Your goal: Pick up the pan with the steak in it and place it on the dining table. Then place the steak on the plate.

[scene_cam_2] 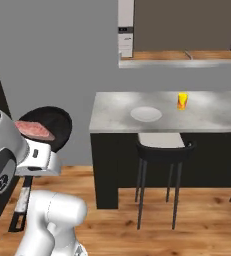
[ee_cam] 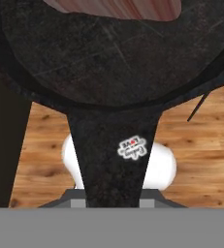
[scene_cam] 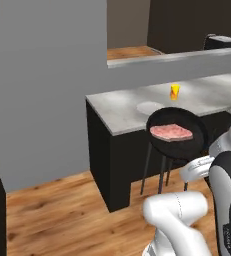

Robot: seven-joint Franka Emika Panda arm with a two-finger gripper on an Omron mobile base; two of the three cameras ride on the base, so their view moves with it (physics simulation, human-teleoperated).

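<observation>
The frying pan [scene_cam: 177, 132] is riding in the air, off any surface, with the raw steak [scene_cam: 171, 132] lying flat inside it, so the pick-up half of the first step looks done. In the hand view the pan's handle [ee_cam: 114, 155] is running straight down between the finger tips, and the gripper [ee_cam: 113, 202] is probably clamped on that handle, though the fingers themselves are mostly hidden beneath it. From the left base view the pan is hanging in front of the dining table [scene_cam: 122, 112], near its black side and over a bar stool, not above the stone top yet; the right base view is showing it well to the left of the table, beside the arm. The pale plate [scene_cam_2: 146, 114] is sitting bare on the tabletop, with a small yellow cup [scene_cam_2: 182, 101] well apart from it further along. Left to do, by my reading: bring the pan over the table and set it down, then move the steak across onto the plate.
</observation>
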